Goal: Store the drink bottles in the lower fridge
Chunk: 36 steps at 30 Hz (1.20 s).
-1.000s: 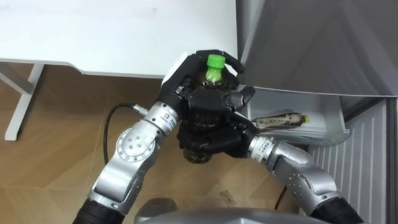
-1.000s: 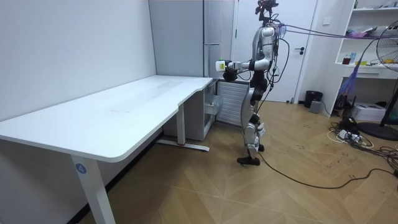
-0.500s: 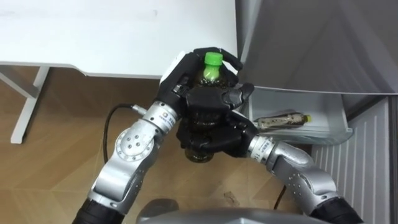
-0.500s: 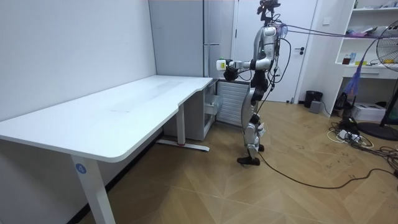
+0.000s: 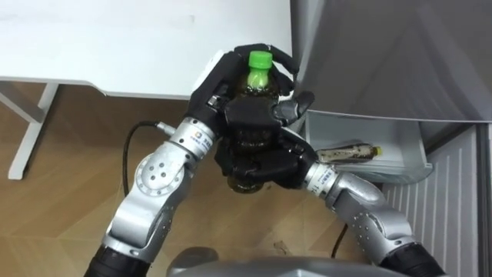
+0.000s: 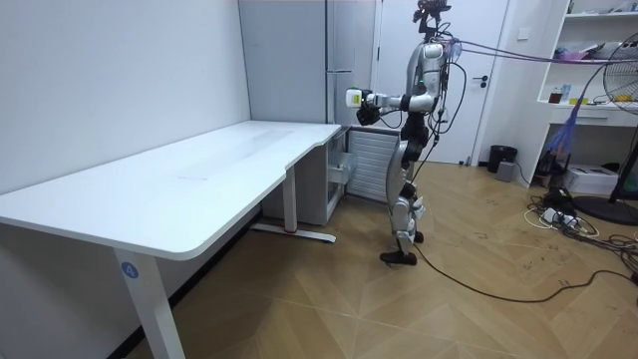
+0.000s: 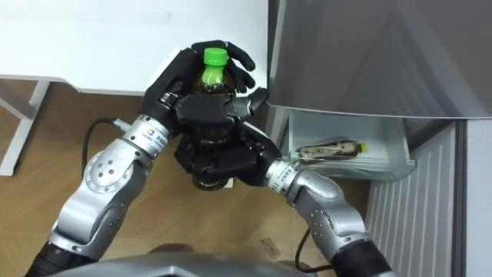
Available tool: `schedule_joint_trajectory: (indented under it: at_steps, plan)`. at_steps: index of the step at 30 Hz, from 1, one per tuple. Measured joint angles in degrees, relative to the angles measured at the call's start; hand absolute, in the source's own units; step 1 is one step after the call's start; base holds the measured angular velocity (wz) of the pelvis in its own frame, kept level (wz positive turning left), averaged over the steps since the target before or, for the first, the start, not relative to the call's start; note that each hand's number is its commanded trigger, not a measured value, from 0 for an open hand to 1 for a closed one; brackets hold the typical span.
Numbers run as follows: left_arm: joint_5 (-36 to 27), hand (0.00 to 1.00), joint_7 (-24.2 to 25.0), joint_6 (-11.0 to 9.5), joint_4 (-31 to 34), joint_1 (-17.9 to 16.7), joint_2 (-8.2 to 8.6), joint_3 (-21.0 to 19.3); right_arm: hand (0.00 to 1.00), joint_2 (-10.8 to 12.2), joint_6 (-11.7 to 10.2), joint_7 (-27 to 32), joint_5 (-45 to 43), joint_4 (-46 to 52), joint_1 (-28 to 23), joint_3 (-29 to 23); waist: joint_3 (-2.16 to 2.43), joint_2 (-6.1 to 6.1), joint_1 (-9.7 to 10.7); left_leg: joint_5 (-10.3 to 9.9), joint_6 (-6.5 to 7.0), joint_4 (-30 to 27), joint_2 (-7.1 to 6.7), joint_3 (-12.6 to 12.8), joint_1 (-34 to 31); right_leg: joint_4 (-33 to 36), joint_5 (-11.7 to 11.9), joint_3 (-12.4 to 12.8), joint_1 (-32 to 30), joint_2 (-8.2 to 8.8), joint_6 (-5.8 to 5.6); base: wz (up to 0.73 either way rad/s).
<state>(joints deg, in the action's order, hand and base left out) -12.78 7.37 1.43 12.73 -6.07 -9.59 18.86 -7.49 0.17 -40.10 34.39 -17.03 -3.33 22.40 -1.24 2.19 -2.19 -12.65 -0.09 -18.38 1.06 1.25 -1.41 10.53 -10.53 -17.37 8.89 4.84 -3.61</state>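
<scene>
White desk (image 5: 115,38) is at the robot's left and the grey fridge (image 5: 400,54) before it, with the lower drawer (image 5: 403,167) open. The left hand (image 5: 209,88) and right hand (image 5: 261,158) are both curled around an upright green-capped bottle (image 5: 259,71), near the drawer, where a second bottle (image 5: 346,152) lies.

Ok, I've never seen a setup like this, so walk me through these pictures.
This is a humanoid robot doing housework. Two pictures come from the cameras in its head, looking down at its own arms. The third comes from a camera standing in the room, where the robot stands by a white desk and a grey fridge. In the head views, its left hand and right hand are both curled round a green-capped drink bottle, held upright. Beside them the fridge's lower drawer stands open, with another bottle lying inside.
</scene>
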Motion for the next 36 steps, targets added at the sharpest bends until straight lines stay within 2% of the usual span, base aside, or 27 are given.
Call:
schedule_joint_trajectory:
  at_steps: [6,8,11,13,26,36]
  plan:
    - [-0.03,1.0,0.05,0.0,0.44,-0.01,-0.07,-0.08,1.0,0.11,-0.5,-0.27,-0.25,0.01,0.0,-0.23,0.01,-1.1,-0.5,0.01,0.01,-0.1,0.0,0.02,-0.11,0.04,0.0,0.0,0.07,0.01,0.0,0.0]
    - [-0.08,1.0,0.29,0.0,0.44,-0.01,0.04,-0.08,1.0,0.11,-0.59,-0.56,-0.68,0.01,0.0,-0.87,0.13,-1.49,-0.77,0.01,0.02,-0.13,0.0,0.01,-0.04,0.04,0.0,-0.06,0.07,0.01,0.0,0.0]
    - [-0.07,1.0,0.4,0.01,0.44,-0.02,0.22,-0.08,1.0,0.18,-0.74,-0.83,-1.15,0.01,-0.03,-1.15,0.55,-2.19,-1.16,0.03,0.02,-0.1,0.0,0.0,0.03,0.04,0.0,-0.11,0.14,0.02,0.0,0.0]
    - [-0.25,1.0,0.45,0.01,0.44,-0.03,0.22,-0.08,1.0,0.34,-0.75,-0.95,-1.63,0.04,-0.03,-1.34,0.62,-2.28,-1.19,0.03,0.02,0.0,0.0,0.03,0.16,0.08,0.0,-0.05,0.1,0.03,0.0,0.0]
    - [-0.72,1.0,0.8,0.01,0.44,-0.07,0.21,-0.12,1.0,0.39,-0.73,-1.34,-1.98,0.11,-0.06,-1.6,0.69,-1.73,-1.22,0.02,0.02,0.17,0.0,0.13,0.33,0.09,0.0,0.01,0.15,0.07,0.0,0.0]
    - [-5.33,1.0,2.12,0.0,0.4,-0.08,-0.7,-0.83,1.0,0.17,-0.63,-0.7,-1.99,1.29,-0.06,-1.15,0.42,-1.28,-1.27,0.01,0.03,0.08,0.02,0.26,0.67,0.09,0.0,0.11,0.63,0.11,0.0,0.0]
